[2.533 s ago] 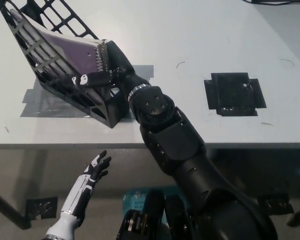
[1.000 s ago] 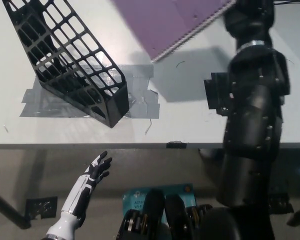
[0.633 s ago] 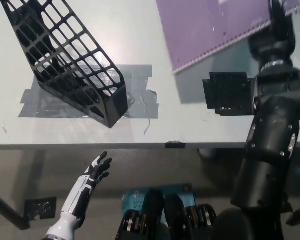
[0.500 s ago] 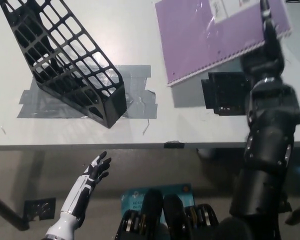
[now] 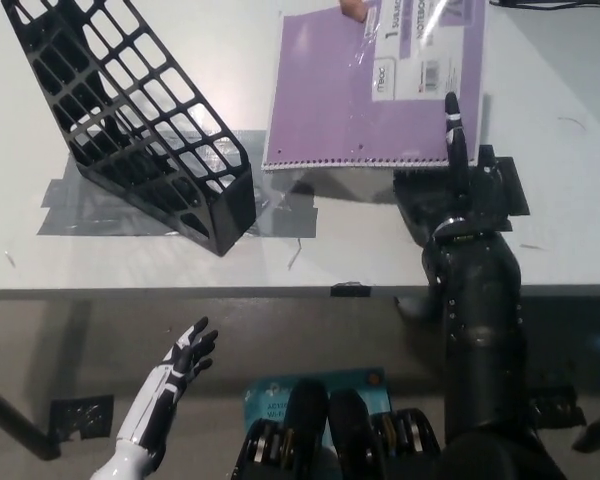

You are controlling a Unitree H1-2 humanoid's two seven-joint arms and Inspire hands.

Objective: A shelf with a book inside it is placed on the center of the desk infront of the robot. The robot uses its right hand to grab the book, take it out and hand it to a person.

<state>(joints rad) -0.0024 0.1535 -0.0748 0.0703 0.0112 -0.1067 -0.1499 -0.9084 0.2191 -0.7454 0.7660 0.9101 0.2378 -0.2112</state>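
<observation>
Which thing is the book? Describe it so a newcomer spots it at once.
Start at the white desk, where a black mesh shelf stands empty on grey tape. Look right of it, towards the far edge: the book is the flat purple spiral notebook above the black right hand, the only purple thing there.

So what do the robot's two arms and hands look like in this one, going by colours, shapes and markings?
The right arm is glossy black with bulky rounded shells; the right hand is black too, its slim fingers bearing small pale marks. The left hand, low at the left below the desk edge, is white with black fingers and dark seams on a slim white forearm. No loose cables show on either.
</observation>
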